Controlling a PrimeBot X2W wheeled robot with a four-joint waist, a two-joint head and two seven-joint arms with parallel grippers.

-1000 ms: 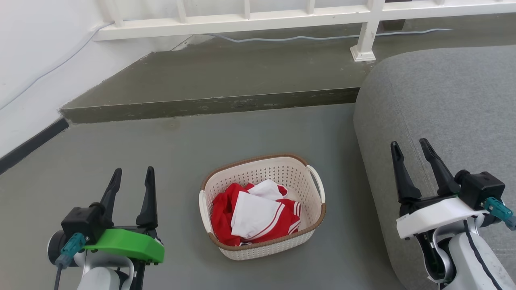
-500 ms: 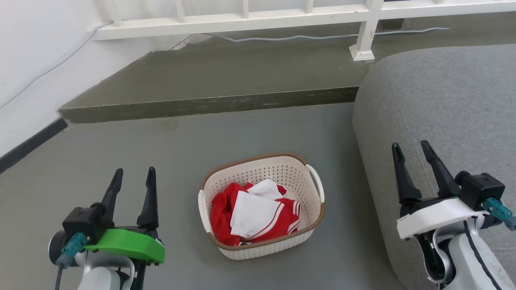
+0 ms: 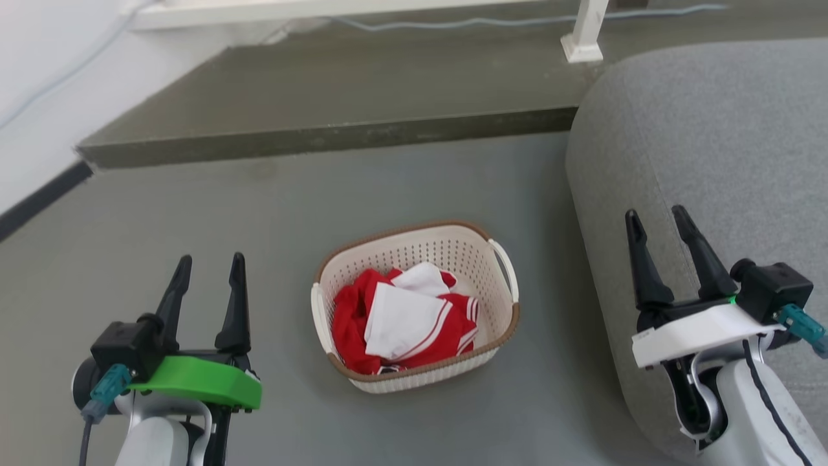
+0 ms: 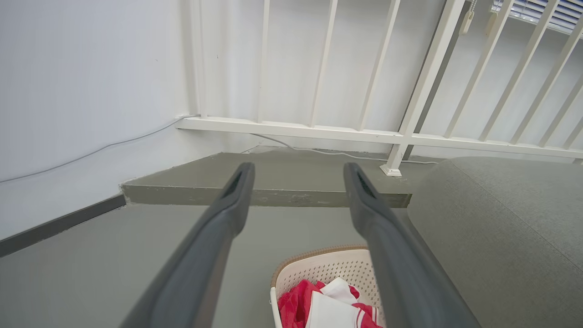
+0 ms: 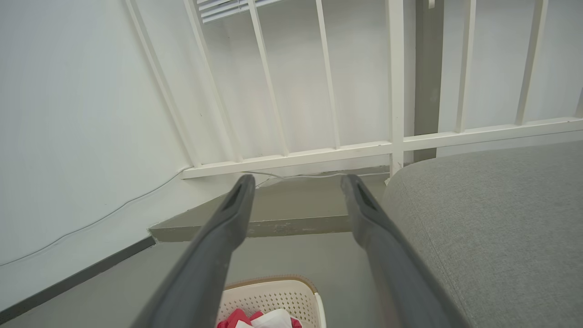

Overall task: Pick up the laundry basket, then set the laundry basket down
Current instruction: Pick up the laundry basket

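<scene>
The laundry basket (image 3: 420,255) sits upright on the grey floor (image 3: 259,213), with red and white clothes (image 3: 401,320) heaped inside it. The left end effector (image 3: 212,257) hangs off the basket's left side, well apart from it, its two dark fingers spread and holding nothing. The right end effector (image 3: 654,211) hangs off the basket's right side, also well apart, fingers likewise parted and empty. It hovers over the edge of the grey sofa (image 3: 711,142), which bulges near the basket on that side.

Nothing has hold of the basket yet, so I'd say the reach down is the step in hand. The handles (image 3: 506,268) look thin and lie close to the rim. A finger arriving slightly off could slip past, or shove the light basket across the smooth floor. The right arm has little room between basket and sofa and may drag on the cushion. If one side rises ahead of the other, the basket tips and the clothes could spill.
</scene>
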